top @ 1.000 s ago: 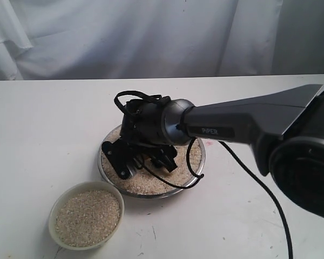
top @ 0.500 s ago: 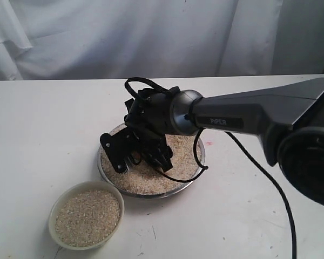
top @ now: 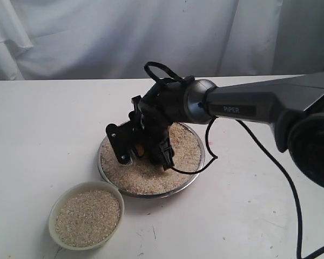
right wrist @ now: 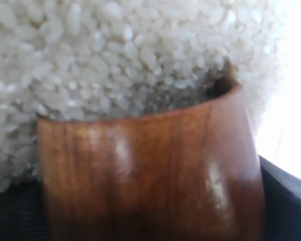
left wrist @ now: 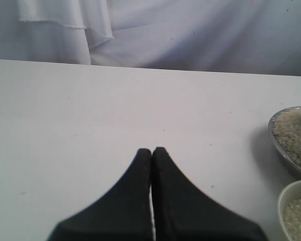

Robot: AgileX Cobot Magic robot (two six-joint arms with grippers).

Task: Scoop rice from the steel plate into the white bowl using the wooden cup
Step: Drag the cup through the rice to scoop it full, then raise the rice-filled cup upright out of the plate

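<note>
My right gripper (top: 142,150) reaches in from the right and is shut on the wooden cup (top: 140,148), low over the steel plate (top: 151,195). Only a sliver of the cup shows between the black fingers in the exterior view. Up close, the glossy reddish-brown cup (right wrist: 150,175) lies tilted with its mouth pushed into the rice (right wrist: 115,55). Rice (top: 146,177) covers the plate. The white bowl (top: 52,216), nearly full of rice, stands in front of the plate to the left. My left gripper (left wrist: 151,150) is shut and empty over bare table.
The right arm's black cable (top: 208,145) loops over the plate's right rim and trails across the table. A white curtain (top: 151,32) hangs behind the table's far edge. From the left wrist, the plate's rim (left wrist: 277,143) and the bowl's rim (left wrist: 282,201) show at one side.
The right gripper with the cup has turned, nearly in place over the plate. The bowl and plate have not moved.
</note>
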